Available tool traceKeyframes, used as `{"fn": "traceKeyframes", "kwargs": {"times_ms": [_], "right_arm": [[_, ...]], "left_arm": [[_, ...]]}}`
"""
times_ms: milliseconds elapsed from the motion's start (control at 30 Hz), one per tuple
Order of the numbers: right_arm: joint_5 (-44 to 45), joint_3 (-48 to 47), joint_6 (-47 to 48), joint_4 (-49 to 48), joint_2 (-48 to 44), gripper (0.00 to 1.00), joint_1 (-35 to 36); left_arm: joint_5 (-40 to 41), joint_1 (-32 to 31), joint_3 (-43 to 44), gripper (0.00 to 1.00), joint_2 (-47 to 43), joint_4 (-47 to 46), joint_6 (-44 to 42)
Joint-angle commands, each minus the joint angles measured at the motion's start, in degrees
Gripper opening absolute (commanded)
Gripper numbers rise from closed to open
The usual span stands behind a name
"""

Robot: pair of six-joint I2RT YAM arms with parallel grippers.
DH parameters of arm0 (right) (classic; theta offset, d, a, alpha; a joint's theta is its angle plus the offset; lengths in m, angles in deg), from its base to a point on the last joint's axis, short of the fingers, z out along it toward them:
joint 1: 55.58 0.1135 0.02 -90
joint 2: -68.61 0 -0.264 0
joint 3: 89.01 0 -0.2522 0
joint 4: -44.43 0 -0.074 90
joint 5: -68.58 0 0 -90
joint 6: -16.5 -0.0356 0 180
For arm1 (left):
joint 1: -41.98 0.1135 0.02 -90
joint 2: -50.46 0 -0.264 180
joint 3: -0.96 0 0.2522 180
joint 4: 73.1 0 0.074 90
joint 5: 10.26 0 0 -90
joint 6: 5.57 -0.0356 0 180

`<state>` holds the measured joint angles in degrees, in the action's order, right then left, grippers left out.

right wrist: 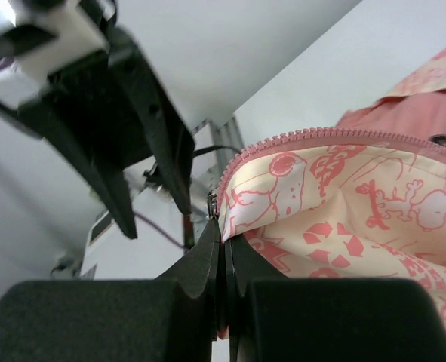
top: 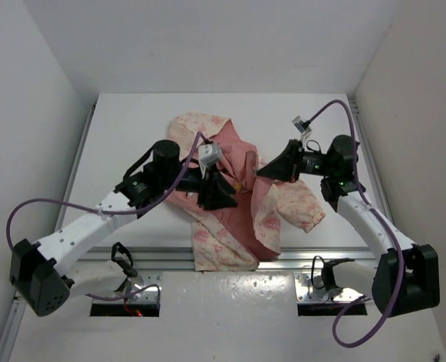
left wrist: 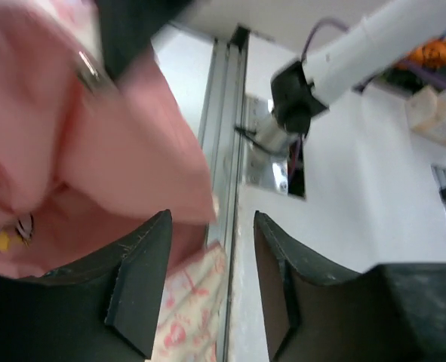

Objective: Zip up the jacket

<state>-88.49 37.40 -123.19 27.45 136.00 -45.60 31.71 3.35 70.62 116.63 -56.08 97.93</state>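
The jacket [top: 223, 234] lies open at the centre of the tabletop [top: 132, 136], lining exposed. Its zipper [right wrist: 321, 136] is not joined. The right fingers [right wrist: 196, 264] pinch the zipper edge. The left fingers [left wrist: 143, 264] stand apart, empty. Joining and zipping remain.

We've got a white table [top: 132, 143] boxed in by white walls [top: 34, 113] left, right and far; an aluminium rail [top: 162, 260] runs along its near edge; nearer still sits a white panel [top: 230, 317] with a left cutout [top: 124, 308] and a right cutout [top: 324, 306]; off the table there's a blurry orange thing [left wrist: 436, 51].
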Motion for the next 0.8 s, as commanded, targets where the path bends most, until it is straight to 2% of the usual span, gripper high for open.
{"fn": "traceKeyframes", "kwargs": {"times_ms": [0, 33, 100, 300, 333, 467, 533, 567, 667, 767], "right_arm": [[1.9, 0.1, 2.7, -0.8, -3.1, 0.0, -3.0], [2.1, 0.2, 2.8, 0.7, -3.5, 0.0, -4.4], [2.8, 1.6, 4.1, 3.5, -5.3, 0.0, -6.2], [5.0, 7.5, 12.1, 20.4, -12.6, 0.0, -12.7], [5.2, 7.8, 13.2, 21.9, -13.9, 0.0, -13.1], [6.1, 10.4, 19.8, 33.5, -18.3, 0.0, -16.2], [6.2, 10.7, 21.2, 36.6, -19.1, 0.0, -17.0], [6.5, 10.7, 22.5, 38.5, -19.8, 0.0, -17.2], [7.5, 10.8, 25.2, 41.8, -20.0, 0.0, -17.2], [8.4, 10.0, 27.5, 45.6, -18.6, 0.0, -17.3]], "left_arm": [[3.1, -1.2, -2.5, 0.56, -4.7, 10.6, -10.1], [3.9, -1.9, -3.2, 0.6, -4.7, 13.0, -11.1], [4.4, -2.7, -4.8, 0.6, -4.7, 17.4, -11.8], [9.1, -5.4, -10.8, 0.55, -3.2, 16.8, -0.4], [10.3, -5.4, -10.8, 0.57, -2.2, 16.8, 3.3], [22.9, -5.4, -13.4, 0.56, -0.5, 17.4, 12.8], [26.5, -5.4, -14.2, 0.56, -0.5, 18.8, 13.6], [30.9, -6.0, -14.2, 0.57, -0.5, 19.8, 13.6], [35.5, -6.0, -14.2, 0.57, 1.3, 23.9, 14.2], [36.2, -6.0, -12.8, 0.57, 3.5, 27.3, 13.7]]}}
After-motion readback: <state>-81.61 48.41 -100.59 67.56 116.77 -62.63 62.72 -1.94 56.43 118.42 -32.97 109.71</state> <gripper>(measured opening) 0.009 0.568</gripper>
